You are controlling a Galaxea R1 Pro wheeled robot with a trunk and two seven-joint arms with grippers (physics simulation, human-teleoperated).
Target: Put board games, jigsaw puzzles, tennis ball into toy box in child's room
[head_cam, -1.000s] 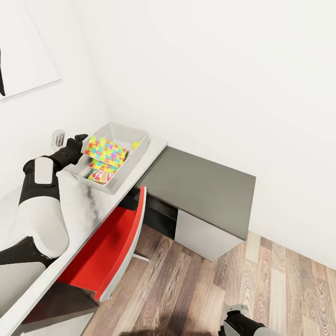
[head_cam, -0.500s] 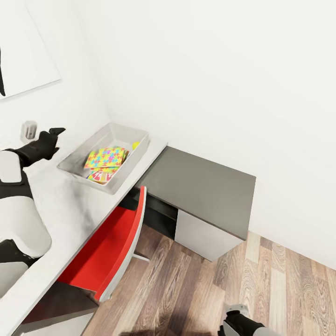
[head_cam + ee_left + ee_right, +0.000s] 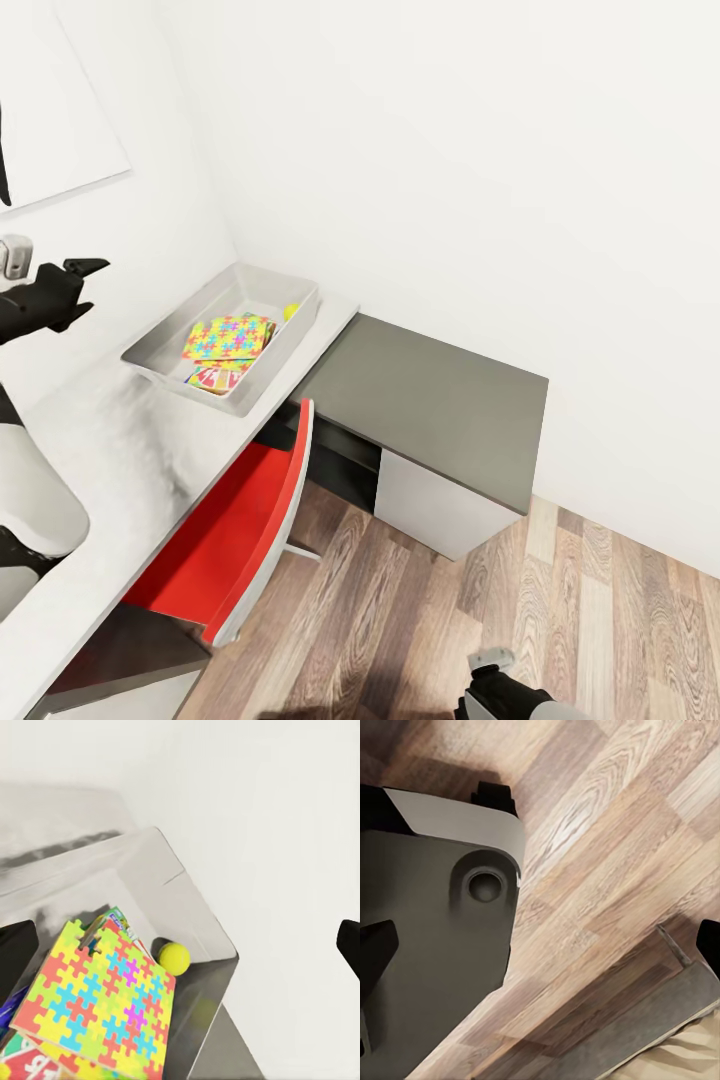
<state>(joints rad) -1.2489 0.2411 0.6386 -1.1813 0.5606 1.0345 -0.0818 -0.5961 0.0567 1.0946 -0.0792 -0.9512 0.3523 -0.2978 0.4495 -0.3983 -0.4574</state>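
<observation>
Two stiff, light puzzles lie in the box [image 3: 255, 280], best pinched by their edges; my left gripper [image 3: 72, 283] gapes wide, empty.

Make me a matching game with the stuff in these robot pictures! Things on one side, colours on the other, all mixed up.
Things:
1. tennis ball
2. chair
3. toy box
4. cabinet top

Colours:
A. light grey
B. red
C. dark grey
D. yellow-green

Pairs: 1-D, 2-B, 3-A, 4-C
</observation>
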